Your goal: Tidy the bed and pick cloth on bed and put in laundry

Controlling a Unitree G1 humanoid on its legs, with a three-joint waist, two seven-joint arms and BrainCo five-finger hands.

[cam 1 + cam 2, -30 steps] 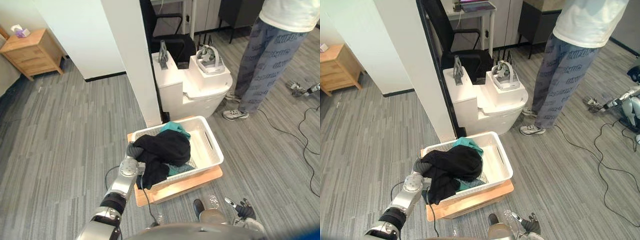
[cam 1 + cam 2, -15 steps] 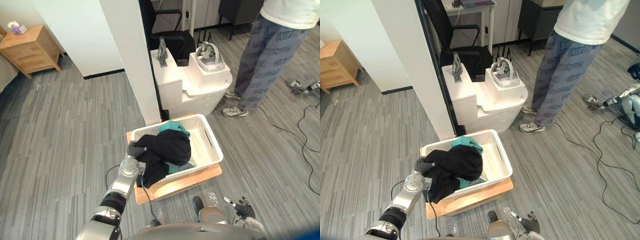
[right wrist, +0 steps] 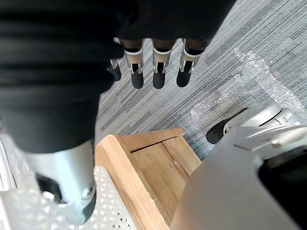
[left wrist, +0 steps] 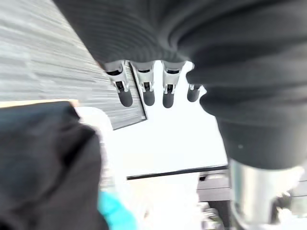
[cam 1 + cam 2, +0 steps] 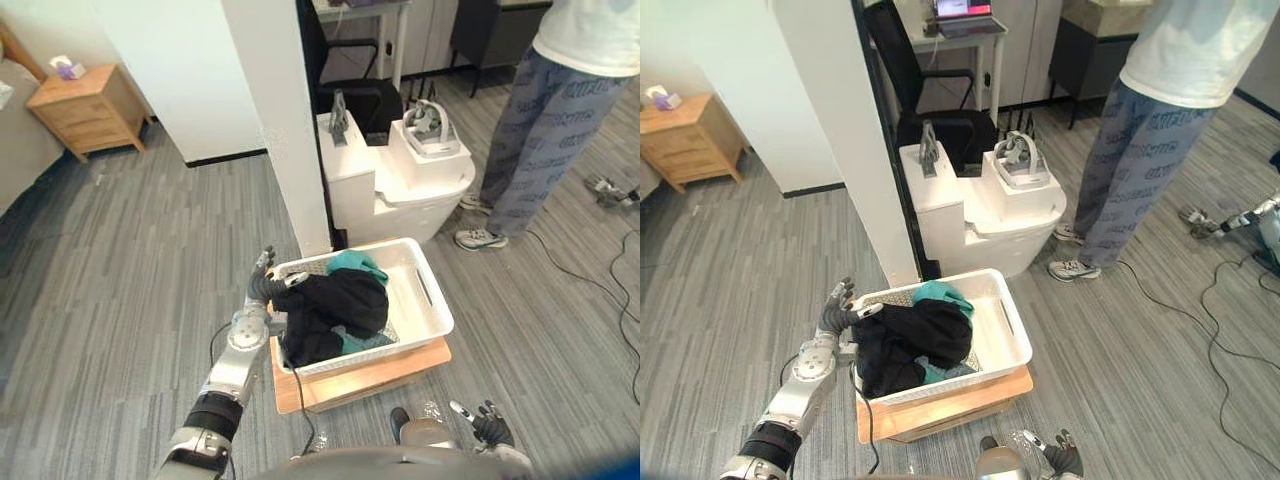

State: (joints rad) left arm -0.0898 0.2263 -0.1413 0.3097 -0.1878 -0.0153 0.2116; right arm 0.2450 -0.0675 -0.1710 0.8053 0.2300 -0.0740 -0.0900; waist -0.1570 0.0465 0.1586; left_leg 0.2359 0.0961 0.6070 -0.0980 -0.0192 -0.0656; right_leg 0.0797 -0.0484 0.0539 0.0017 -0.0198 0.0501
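Right in front of the robot, a white laundry basket (image 5: 420, 300) sits on a small wooden cabinet (image 5: 400, 365). A black cloth (image 5: 335, 305) lies in a heap inside the basket, on its left side, and fills most of that half. A teal cloth (image 5: 355, 263) peeks out from under it at the back edge of the basket. The right half of the basket is bare.

The left hand (image 5: 260, 290) is up at the back left corner of the basket, just beside the black cloth. Its fingers (image 4: 144, 88) are spread out straight and hold nothing. I think it has let the cloth go. The right hand (image 5: 485, 425) hangs low, past the front right corner of the cabinet, well apart from the basket. Its fingers (image 3: 158, 72) are straight too, with nothing in them.

So the cloth part of the job looks done, because the clothes are in the laundry basket and both hands are free. I cannot tell if the bed is tidy, or if more clothes wait on it. That part may be left to do.

A person (image 5: 540, 140) in patterned trousers stands behind the basket, off to the right.
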